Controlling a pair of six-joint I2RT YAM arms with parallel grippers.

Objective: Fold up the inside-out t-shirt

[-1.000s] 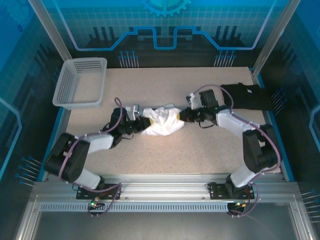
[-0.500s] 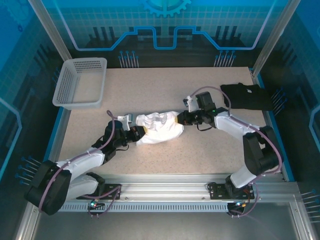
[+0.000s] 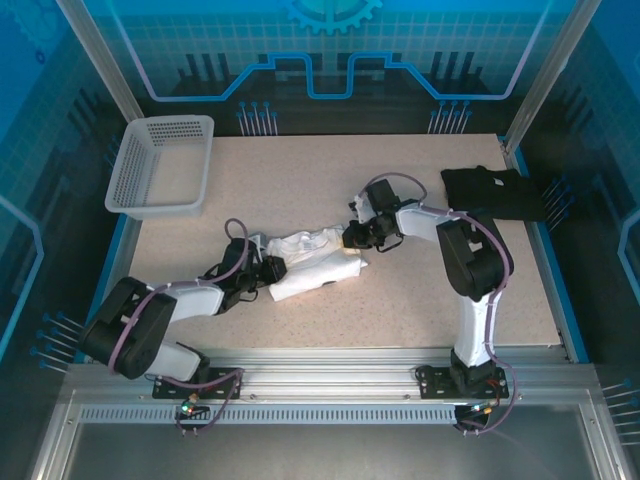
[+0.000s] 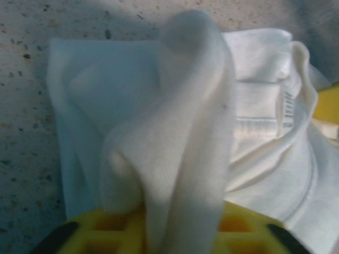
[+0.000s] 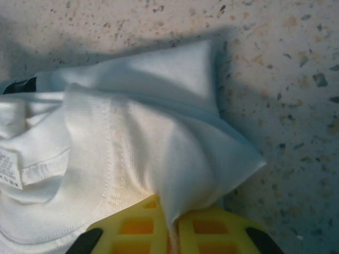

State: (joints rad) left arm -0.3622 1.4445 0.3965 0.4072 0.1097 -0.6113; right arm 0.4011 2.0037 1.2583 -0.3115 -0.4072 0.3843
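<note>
1. The right jaws sit at the right end of the t-shirt. In the right wrist view they are pressed almost together. A corner of the white cloth is pinched in the thin gap between their yellow pads.
2. The left jaws sit at the left end of the t-shirt and touch it. In the left wrist view a tall fold of cloth runs down over their yellow pads and hides the gap. I cannot tell if they are pinching the fold or standing a little apart.
3. The t-shirt lies near the middle of the worktop, between the two sets of jaws. It is white and soft. It is folded into a fairly flat, roughly rectangular bundle, not spread out full size.
4. Up close you can see stitched seams on the t-shirt. There is also a little label with tiny print near the neck edge.
5. Count: one white t-shirt.
6. Count: one black garment. It lies flat at the far right of the worktop, well apart from the t-shirt.
7. Count: one white basket, at the far left corner.
8. Count: two arms, the left arm and the right arm. Both reach in to the t-shirt.
</note>
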